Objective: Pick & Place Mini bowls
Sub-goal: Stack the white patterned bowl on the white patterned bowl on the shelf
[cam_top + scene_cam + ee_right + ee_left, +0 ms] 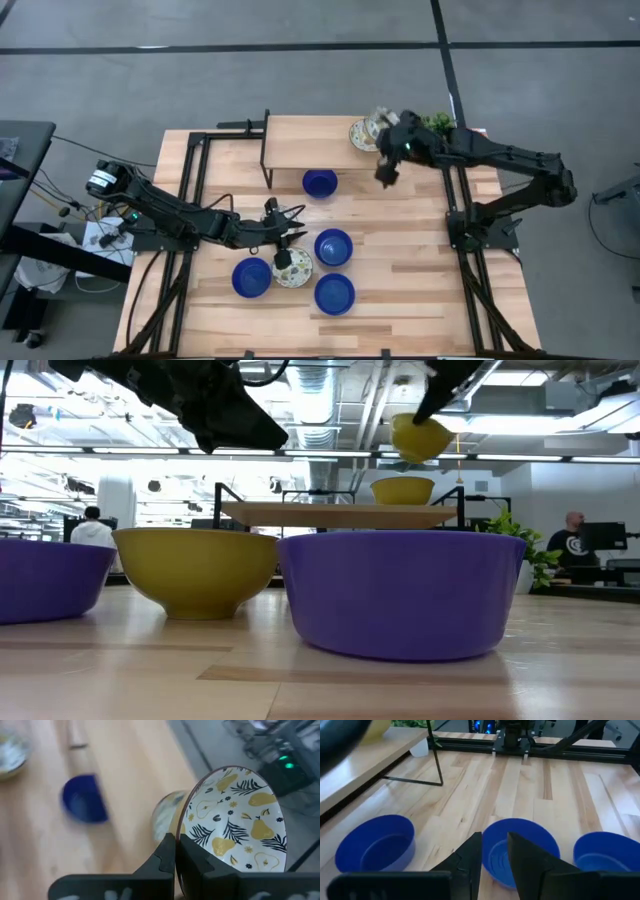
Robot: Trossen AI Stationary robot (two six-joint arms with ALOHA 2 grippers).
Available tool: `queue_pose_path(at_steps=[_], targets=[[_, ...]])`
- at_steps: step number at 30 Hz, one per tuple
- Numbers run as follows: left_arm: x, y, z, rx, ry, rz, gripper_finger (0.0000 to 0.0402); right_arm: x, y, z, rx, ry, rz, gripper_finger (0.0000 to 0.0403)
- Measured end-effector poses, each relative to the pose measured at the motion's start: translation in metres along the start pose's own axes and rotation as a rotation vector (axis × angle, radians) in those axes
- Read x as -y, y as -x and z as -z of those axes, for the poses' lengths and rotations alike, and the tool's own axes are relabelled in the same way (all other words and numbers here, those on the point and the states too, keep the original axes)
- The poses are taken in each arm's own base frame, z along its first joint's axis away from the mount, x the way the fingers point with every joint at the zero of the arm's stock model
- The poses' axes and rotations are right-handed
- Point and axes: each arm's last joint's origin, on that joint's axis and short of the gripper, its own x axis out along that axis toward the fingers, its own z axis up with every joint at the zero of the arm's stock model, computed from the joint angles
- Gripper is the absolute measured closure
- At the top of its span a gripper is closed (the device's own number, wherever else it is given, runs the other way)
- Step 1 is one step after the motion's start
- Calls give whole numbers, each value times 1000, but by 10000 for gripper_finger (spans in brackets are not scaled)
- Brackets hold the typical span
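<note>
Blue bowl (400, 592) in front, right tool (176, 851) gripping patterned bowl (235, 827)

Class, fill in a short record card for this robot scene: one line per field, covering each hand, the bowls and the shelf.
Right hand: shut on a patterned bowl, held over the shelf
Left hand: over the table bowls, fingers close together
Blue bowls: four; one by the shelf, three grouped near the front
Patterned bowl on table: among the group
Shelf: raised wooden board, another patterned bowl on it
</note>
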Motion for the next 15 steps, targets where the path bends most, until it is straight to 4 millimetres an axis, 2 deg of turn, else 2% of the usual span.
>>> queue_pose_path(at_steps=[7,15], targets=[[-2,0,7,-15,-10,1,311,15,-30,0,-45,-37,-24,403],[-1,1,9,-22,-10,27,311,14,-61,2,-132,-5,-25,403]])
